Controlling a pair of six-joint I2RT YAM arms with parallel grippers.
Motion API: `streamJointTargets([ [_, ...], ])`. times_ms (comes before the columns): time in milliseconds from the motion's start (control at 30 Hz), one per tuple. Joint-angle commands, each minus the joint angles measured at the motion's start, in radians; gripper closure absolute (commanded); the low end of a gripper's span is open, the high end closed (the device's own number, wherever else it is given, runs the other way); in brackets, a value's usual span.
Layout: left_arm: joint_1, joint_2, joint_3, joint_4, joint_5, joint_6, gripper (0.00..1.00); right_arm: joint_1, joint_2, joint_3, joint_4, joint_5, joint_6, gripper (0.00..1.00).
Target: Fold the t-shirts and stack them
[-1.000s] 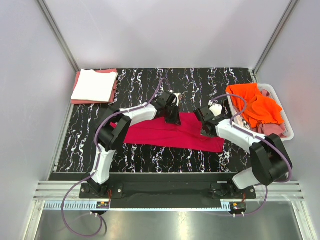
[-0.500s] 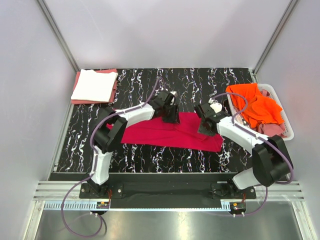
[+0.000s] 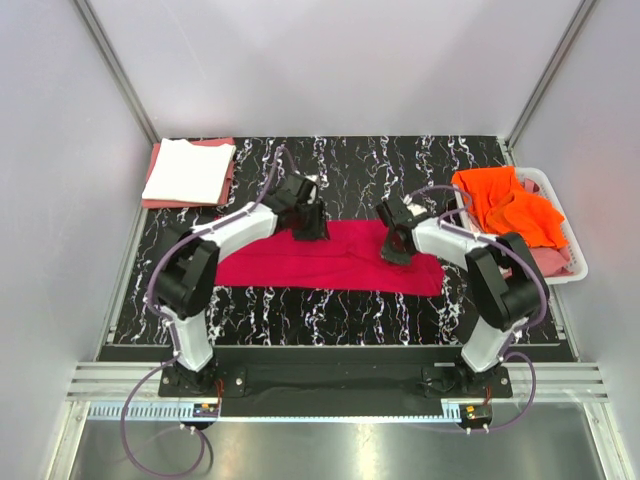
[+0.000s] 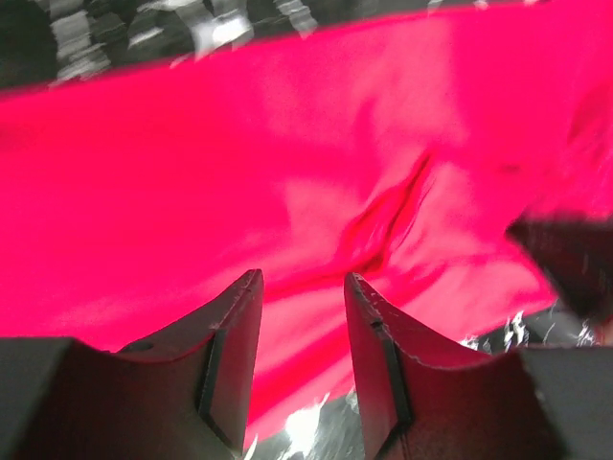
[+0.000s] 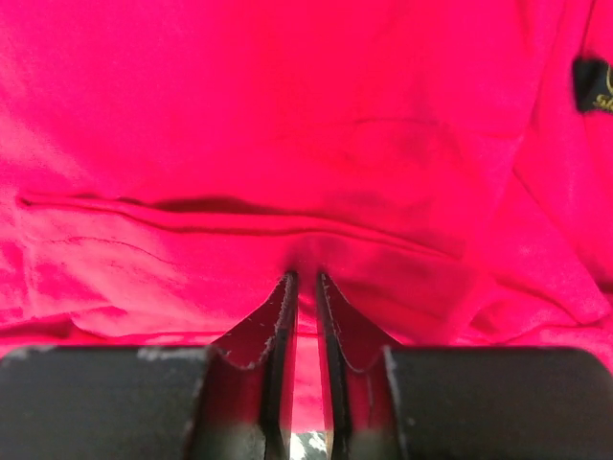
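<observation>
A crimson-red t-shirt (image 3: pixel 300 265), folded into a long strip, lies across the middle of the black marbled table. My left gripper (image 3: pixel 308 225) hangs over its far edge. In the left wrist view my left gripper (image 4: pixel 302 278) has its jaws apart above the red cloth (image 4: pixel 239 172). My right gripper (image 3: pixel 393 247) is at the shirt's right part. In the right wrist view my right gripper (image 5: pixel 306 278) is nearly shut just over the red cloth (image 5: pixel 287 125). A white shirt (image 3: pixel 188 168) lies folded on a salmon-pink one (image 3: pixel 229 175) at the far left.
A white perforated basket (image 3: pixel 575 262) at the right edge holds a bright orange shirt (image 3: pixel 510 205) and pink cloth (image 3: pixel 545 258). Grey walls close in the table on three sides. A black label (image 5: pixel 591 84) shows on the red shirt.
Both grippers have moved left and a little away from me. The red shirt lies in much the same place and shape as before.
</observation>
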Motion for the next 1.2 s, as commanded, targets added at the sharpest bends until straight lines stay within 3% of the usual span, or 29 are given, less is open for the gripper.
streamJointTargets([
  [0, 0.032, -0.185, -0.037, -0.006, -0.070, 0.037, 0.55, -0.035, 0.104, 0.075, 0.027, 0.046, -0.048, 0.81],
  [133, 0.027, -0.301, -0.098, -0.082, -0.162, 0.139, 0.45, -0.069, 0.237, 0.195, 0.034, 0.075, -0.169, 0.82],
  [267, 0.027, -0.348, -0.212, -0.129, -0.199, 0.130, 0.46, -0.100, 0.353, 0.382, 0.022, 0.084, -0.350, 0.83],
  [367, 0.024, -0.374, -0.309, -0.097, -0.178, 0.104, 0.47, -0.106, 0.465, 0.622, 0.022, 0.116, -0.485, 0.82],
  [533, 0.013, -0.335, -0.373, -0.123, -0.380, 0.091, 0.48, -0.110, 0.613, 0.881, 0.013, 0.270, -0.672, 0.78],
  [600, 0.015, -0.318, -0.370, -0.118, -0.418, 0.066, 0.48, -0.110, 0.601, 0.954, -0.008, 0.238, -0.682, 0.72],
  [733, 0.015, -0.260, -0.395, -0.069, -0.377, 0.011, 0.50, -0.110, 0.462, 0.932, -0.032, 0.141, -0.615, 0.64],
  [933, -0.048, -0.232, -0.454, -0.034, -0.314, -0.024, 0.52, -0.112, 0.218, 0.751, -0.036, 0.091, -0.570, 0.59],
  [1167, -0.207, -0.207, -0.474, 0.003, -0.288, -0.109, 0.53, -0.113, 0.022, 0.556, -0.038, 0.003, -0.513, 0.70],
])
